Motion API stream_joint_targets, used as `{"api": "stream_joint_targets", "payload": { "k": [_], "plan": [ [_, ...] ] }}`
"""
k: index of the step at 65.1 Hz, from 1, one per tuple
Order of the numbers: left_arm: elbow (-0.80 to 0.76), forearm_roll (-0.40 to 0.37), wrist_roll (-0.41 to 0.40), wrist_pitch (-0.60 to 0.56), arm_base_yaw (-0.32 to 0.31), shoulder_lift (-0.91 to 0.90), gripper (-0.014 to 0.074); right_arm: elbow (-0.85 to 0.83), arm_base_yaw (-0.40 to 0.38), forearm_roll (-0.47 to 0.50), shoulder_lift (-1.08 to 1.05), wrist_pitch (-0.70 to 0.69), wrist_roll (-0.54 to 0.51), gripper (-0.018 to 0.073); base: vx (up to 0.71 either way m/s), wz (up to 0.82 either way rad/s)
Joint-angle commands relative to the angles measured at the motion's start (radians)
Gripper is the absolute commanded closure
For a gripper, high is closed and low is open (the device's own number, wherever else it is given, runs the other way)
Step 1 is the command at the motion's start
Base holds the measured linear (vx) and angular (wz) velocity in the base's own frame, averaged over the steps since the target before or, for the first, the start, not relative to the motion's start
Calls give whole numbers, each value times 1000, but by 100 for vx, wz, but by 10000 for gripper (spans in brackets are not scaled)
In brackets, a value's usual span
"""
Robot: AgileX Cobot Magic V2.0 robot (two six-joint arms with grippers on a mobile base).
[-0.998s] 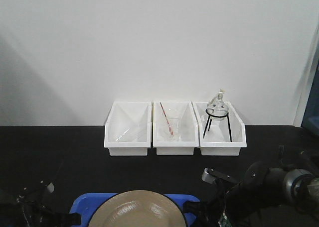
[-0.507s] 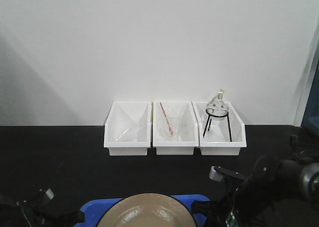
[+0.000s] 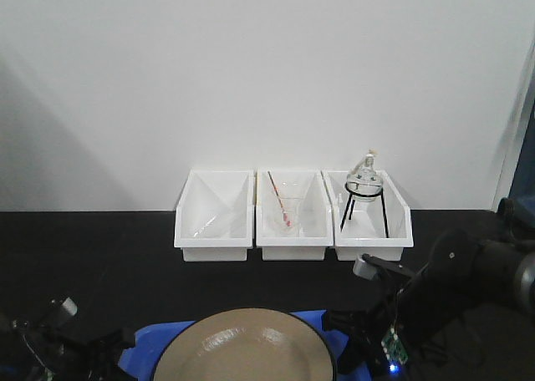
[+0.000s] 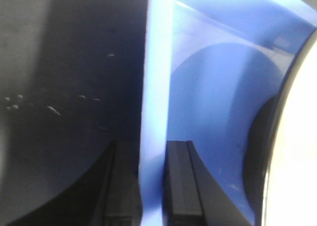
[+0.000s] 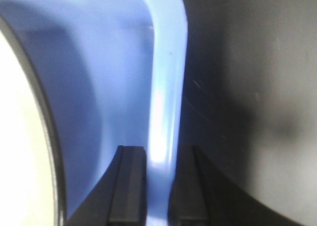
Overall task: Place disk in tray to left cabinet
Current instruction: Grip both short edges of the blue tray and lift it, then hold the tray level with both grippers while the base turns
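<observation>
Between L claw (image 4: 148, 184) and R claw (image 5: 156, 182) sits the blue tray (image 3: 140, 346), tan disk (image 3: 242, 352) lying in it. Each claw's clamped tight on a tray lip, disk just inboard. Loading looks done; haul to left cabinet (not in view) remains, imo.

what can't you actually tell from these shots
- cabinet: in no view.
- tray and disk: near parts cut off by the front view's bottom edge.
- left white bin: clear item inside too faint to identify, front view.
- left gripper, right gripper: wrist views crop to the tray lip; whether the tray rests on the table is unclear.
</observation>
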Motion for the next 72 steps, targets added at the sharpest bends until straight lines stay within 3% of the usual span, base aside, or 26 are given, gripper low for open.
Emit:
{"api": "stream_joint_targets", "payload": {
  "k": [1, 21, 33, 52, 72],
  "plan": [
    [-69, -184, -61, 204, -30, -81, 597, -96, 23, 234, -63, 87, 38, 568, 0, 0],
    [-232, -180, -171, 301, 49, -108, 597, -242, -78, 277, -63, 223, 87, 568, 0, 0],
    [-341, -155, -244, 329, 56, -108, 597, -296, -116, 342, -63, 252, 92, 568, 0, 0],
    [-473, -156, -290, 379, 59, -112, 597, -422, -119, 354, -63, 298, 117, 567, 0, 0],
    [-482, -154, -343, 337, 59, -167, 597, -509, -119, 357, -63, 320, 166, 565, 0, 0]
  ]
}}
